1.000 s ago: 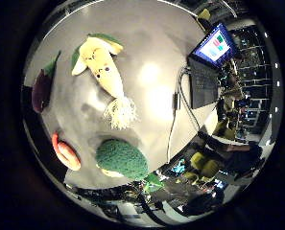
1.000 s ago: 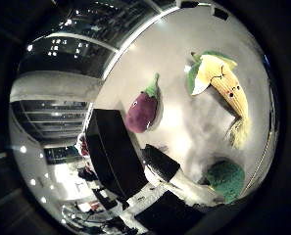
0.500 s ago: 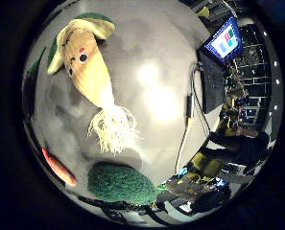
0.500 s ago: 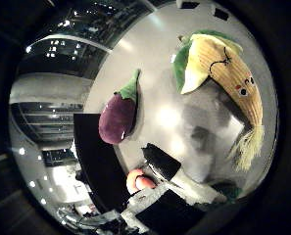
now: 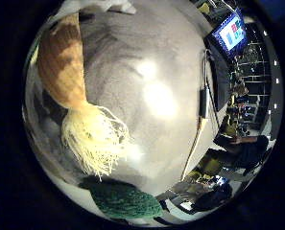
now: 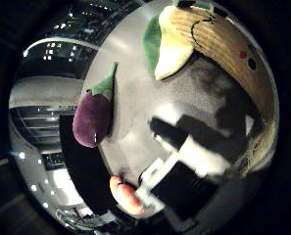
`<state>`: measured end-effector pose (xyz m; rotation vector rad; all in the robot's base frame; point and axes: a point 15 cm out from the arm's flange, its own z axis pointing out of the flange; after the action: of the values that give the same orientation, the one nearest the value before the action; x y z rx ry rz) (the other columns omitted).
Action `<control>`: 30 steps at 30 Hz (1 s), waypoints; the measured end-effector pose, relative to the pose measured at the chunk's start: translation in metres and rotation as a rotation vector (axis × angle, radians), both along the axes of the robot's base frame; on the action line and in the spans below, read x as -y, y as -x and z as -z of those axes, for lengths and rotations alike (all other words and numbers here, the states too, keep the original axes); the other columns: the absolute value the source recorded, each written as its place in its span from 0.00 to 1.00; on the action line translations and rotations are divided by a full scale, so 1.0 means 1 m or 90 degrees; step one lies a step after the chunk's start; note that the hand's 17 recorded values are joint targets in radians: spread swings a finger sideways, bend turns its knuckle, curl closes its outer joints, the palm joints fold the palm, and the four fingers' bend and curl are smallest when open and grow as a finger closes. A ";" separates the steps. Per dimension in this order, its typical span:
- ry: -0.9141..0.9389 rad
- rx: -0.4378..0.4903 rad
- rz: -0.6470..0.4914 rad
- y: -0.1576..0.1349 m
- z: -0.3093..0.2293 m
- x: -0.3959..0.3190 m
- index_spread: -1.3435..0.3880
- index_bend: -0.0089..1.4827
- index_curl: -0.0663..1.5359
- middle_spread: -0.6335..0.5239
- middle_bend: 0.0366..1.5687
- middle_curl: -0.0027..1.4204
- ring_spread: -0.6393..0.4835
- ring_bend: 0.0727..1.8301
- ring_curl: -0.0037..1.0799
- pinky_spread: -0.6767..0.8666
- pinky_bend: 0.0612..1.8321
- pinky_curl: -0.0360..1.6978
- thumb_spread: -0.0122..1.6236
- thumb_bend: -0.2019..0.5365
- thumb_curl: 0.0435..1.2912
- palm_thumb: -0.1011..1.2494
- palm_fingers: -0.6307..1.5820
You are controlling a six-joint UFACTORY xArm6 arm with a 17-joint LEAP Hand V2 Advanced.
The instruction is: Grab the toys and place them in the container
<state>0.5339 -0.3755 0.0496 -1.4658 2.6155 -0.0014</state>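
The corn toy (image 6: 223, 44) lies flat on the grey table (image 5: 151, 96) right under the palm, tassel end toward the green knit toy (image 5: 125, 201). The hand (image 6: 184, 181) is blurred, so can't tell its finger state.

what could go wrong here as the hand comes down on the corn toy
The corn toy sits under the palm, but the fingers might catch only its loose tassel and let it slip. The eggplant toy and the green knitted toy lie nearby and could get nudged.
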 end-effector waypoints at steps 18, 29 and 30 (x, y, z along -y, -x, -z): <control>-0.057 -0.053 -0.033 0.022 -0.065 -0.036 0.63 0.67 0.41 0.42 0.72 0.41 0.40 0.70 0.46 0.24 0.66 0.32 0.63 0.25 0.26 0.61 0.90; -0.068 -0.056 -0.049 0.034 -0.124 -0.051 0.65 0.69 0.41 0.43 0.79 0.42 0.40 0.75 0.49 0.28 0.69 0.38 0.64 0.24 0.27 0.63 0.84; -0.068 -0.053 -0.046 0.035 -0.126 -0.049 0.64 0.62 0.40 0.43 0.78 0.41 0.40 0.75 0.48 0.26 0.69 0.38 0.64 0.24 0.27 0.62 0.81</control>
<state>0.4993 -0.3265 0.1755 -1.5534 2.5800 0.2087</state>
